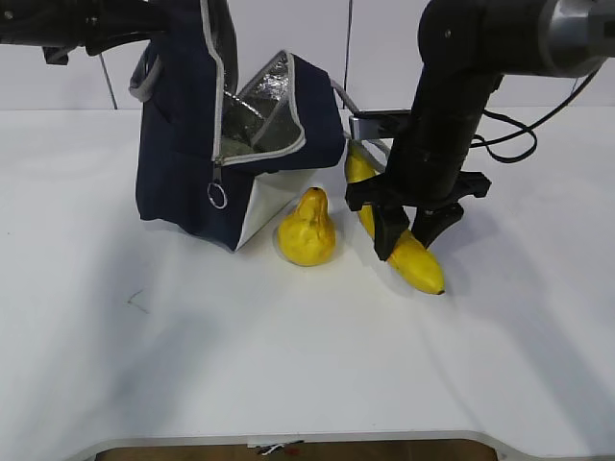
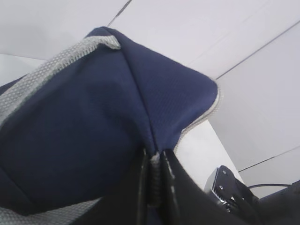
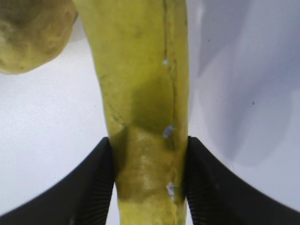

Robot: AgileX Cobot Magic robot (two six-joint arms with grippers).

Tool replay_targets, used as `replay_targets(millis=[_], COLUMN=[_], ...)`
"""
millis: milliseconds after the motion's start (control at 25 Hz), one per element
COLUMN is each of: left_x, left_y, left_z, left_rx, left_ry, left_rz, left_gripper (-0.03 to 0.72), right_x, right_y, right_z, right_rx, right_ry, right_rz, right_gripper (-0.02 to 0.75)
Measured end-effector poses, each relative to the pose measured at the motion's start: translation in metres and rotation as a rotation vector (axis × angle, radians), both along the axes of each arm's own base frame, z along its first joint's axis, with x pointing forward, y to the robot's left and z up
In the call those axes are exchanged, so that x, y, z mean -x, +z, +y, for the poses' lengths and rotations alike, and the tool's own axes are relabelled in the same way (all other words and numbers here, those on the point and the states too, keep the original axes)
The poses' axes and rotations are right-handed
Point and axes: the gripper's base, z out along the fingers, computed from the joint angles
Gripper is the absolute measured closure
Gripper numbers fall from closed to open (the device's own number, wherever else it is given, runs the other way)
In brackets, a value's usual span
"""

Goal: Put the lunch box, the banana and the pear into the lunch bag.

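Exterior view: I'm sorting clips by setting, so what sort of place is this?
Probably a lab test bench, not a kitchen: a bare white table, plain white panelled wall behind, and two black robot arms working around a lunch bag.

The banana's point(image 1: 408, 252) middle hides behind the right gripper point(image 1: 411, 229), and the lunch bag point(image 1: 183, 163) top runs off the exterior view's edge.

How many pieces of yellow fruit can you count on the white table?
2. The squat yellow pear stands beside the navy-blue fabric lunch bag; the long yellow banana lies to its right, clamped by the right gripper. More could be hidden inside the bag.
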Motion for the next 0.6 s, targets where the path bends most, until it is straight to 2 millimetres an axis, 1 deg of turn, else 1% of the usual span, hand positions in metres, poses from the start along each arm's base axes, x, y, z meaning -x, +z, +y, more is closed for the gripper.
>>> replay_targets(millis=[320,600], left_x=[0.0,0.0], left_y=[0.001,0.001], left_z=[0.0,0.0], left_rx=[0.009,0.012], left_ry=[0.005,0.006], left_rz=[0.0,0.0], left_gripper=[0.67,0.67], right_x=[0.001,0.013], right_y=[-0.002,-0.019], right_z=[0.0,0.0], right_rx=[0.001,-0.016], right_ry=[-0.001,-0.016], right_rz=[0.008,0.088], right_gripper=[0.374,0.374])
